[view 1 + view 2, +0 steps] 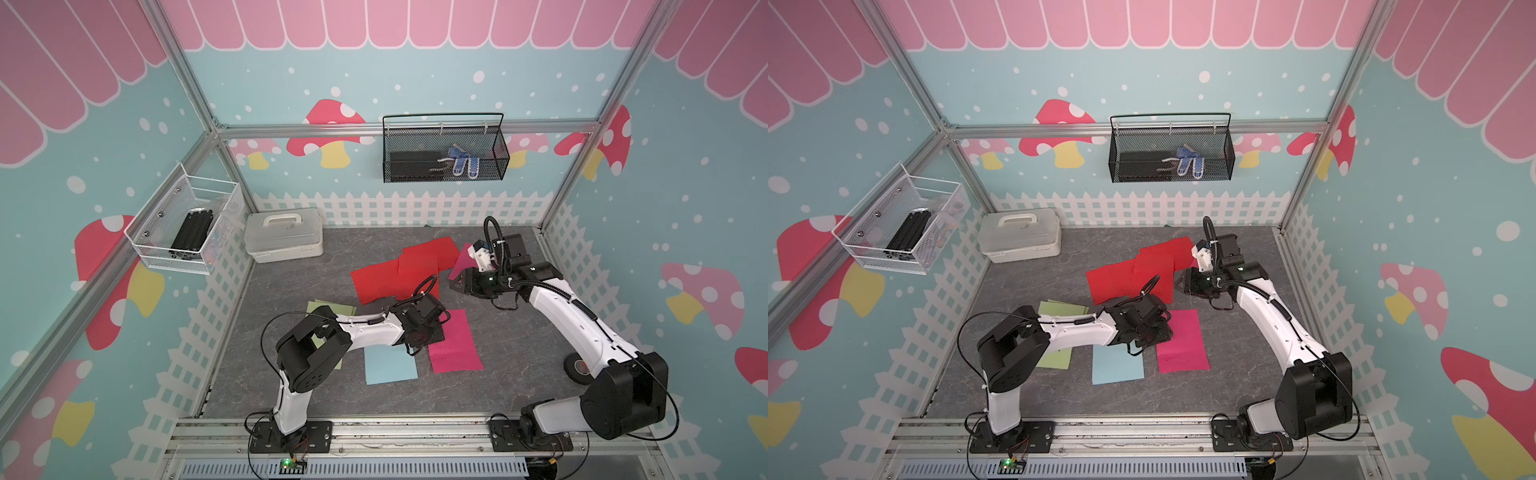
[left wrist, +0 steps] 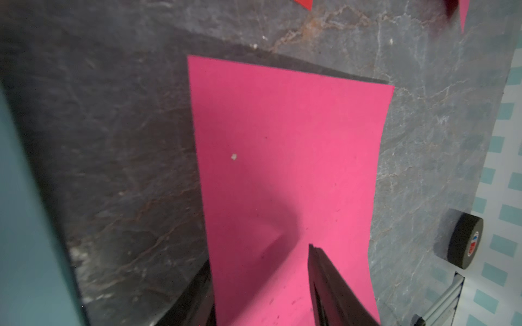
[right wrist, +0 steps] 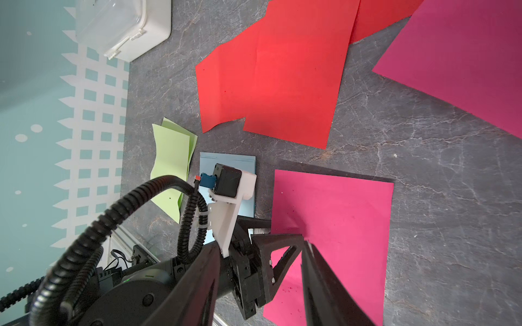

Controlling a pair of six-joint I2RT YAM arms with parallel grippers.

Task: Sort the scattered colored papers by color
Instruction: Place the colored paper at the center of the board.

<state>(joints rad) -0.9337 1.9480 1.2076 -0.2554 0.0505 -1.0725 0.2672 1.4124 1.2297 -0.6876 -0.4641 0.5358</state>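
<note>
Aluminium rail [image 1: 415, 430]; grey marbled tabletop [image 1: 519, 353] under colored papers [image 1: 455, 345]; mushroom-print walls [image 1: 291, 79].

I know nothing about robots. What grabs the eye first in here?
The bright papers on the grey table: overlapping red papers in the middle and a magenta sheet nearer the front. Next, the white-and-black left arm, its left gripper open at that magenta sheet's edge.

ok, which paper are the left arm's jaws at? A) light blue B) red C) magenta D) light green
C: in the left wrist view the magenta paper runs between the jaws, which stand apart.
</note>
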